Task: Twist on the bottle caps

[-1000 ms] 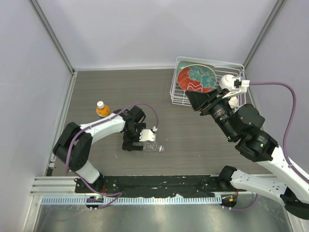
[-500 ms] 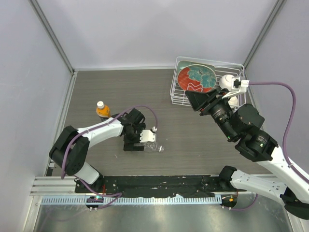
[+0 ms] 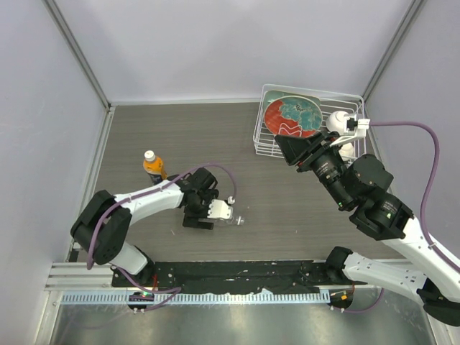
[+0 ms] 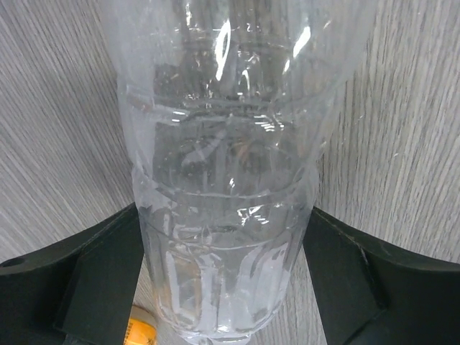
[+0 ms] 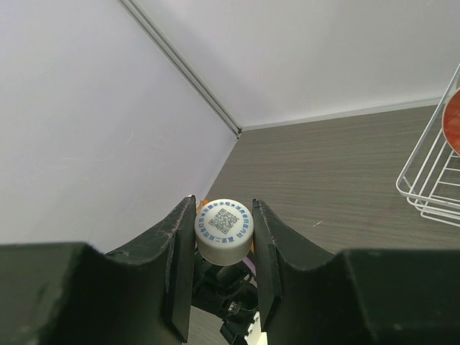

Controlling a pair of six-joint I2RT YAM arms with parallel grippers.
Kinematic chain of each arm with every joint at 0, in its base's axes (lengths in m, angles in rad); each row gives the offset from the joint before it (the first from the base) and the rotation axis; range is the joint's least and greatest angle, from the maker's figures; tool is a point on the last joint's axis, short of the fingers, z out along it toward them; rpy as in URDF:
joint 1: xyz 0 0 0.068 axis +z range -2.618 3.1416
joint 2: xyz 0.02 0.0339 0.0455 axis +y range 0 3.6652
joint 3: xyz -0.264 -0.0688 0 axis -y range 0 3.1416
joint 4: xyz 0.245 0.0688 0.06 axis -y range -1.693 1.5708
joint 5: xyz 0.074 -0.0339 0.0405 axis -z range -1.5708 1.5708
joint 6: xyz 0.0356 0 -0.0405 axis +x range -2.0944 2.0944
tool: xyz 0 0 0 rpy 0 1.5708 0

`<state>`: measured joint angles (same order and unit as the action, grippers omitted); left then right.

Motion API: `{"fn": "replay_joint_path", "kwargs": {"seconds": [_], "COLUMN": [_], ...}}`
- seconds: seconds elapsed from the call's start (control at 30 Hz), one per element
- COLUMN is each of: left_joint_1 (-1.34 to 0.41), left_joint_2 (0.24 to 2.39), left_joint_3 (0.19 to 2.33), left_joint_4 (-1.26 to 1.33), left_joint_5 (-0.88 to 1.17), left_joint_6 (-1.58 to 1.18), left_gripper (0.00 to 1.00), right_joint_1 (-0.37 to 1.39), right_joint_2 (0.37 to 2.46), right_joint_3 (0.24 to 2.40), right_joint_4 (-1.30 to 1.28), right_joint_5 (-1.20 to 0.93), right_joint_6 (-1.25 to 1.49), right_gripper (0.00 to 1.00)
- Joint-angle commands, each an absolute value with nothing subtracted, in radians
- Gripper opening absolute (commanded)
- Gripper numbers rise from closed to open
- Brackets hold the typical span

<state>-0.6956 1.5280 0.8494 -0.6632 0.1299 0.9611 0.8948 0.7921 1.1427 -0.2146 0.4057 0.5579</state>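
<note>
Top camera: high at near edge, looking down on whole table [image 3: 287, 215]. Left wrist: very close on clear bottle [image 4: 223, 215]. Right wrist: raised, facing left wall [image 5: 86, 108] past white cap [image 5: 224, 228]; shares table, wire rack [image 3: 262, 144] with top.

My table [image 3: 287, 215] is a grey-brown wood-grain top. Stuff sitting straight on it right now: the orange bottle [image 3: 152, 165] standing upright over on the left, the clear bottle [image 4: 223, 180] lying on its side near the front middle, well apart from the orange one, and a white wire rack [image 3: 260, 142] in the far right corner.
</note>
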Motion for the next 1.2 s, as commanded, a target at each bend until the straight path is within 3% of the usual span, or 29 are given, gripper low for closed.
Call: {"fn": "replay_joint_path", "kwargs": {"seconds": [0.0, 0.1, 0.23, 0.33, 0.5, 0.7, 0.87, 1.0, 1.17], "left_joint_1": [-0.695, -0.696, -0.698, -0.698, -0.698, -0.698, -0.698, -0.698, -0.698], "left_joint_2": [1.483, 1.482, 1.506, 1.496, 1.415, 1.255, 1.066, 0.904, 0.671], "left_joint_3": [0.801, 0.802, 0.819, 0.841, 0.969, 1.282, 1.48, 1.314, 1.021], "left_joint_4": [-0.652, -0.653, -0.683, -0.696, -0.8, -1.006, -0.968, -0.758, -0.363], "left_joint_5": [0.048, 0.034, 0.009, -0.015, 0.06, 0.249, 0.396, 0.556, 0.722], "left_joint_6": [1.031, 1.037, 1.032, 0.996, 0.858, 0.666, 0.53, 0.385, 0.108], "left_gripper": [0.88, 0.82, 0.66, 0.59, 0.58, 0.56, 0.59, 0.56, 0.43], "right_joint_1": [0.893, 0.893, 0.891, 0.894, 0.893, 0.893, 0.893, 0.893, 0.893], "right_joint_2": [0.778, 0.77, 0.764, 0.764, 0.778, 0.85, 0.948, 1.012, 1.127], "right_joint_3": [1.157, 1.146, 1.147, 1.154, 1.181, 1.31, 1.479, 1.586, 1.749], "right_joint_4": [-0.183, -0.179, -0.186, -0.193, -0.207, -0.261, -0.331, -0.377, -0.475], "right_joint_5": [0.402, 0.405, 0.41, 0.416, 0.42, 0.394, 0.296, 0.187, -0.01], "right_joint_6": [0.546, 0.546, 0.543, 0.534, 0.522, 0.473, 0.414, 0.388, 0.353], "right_gripper": [0.01, 0.01, 0.01, 0.01, 0.01, 0.01, 0.01, 0.01, 0.01]}}
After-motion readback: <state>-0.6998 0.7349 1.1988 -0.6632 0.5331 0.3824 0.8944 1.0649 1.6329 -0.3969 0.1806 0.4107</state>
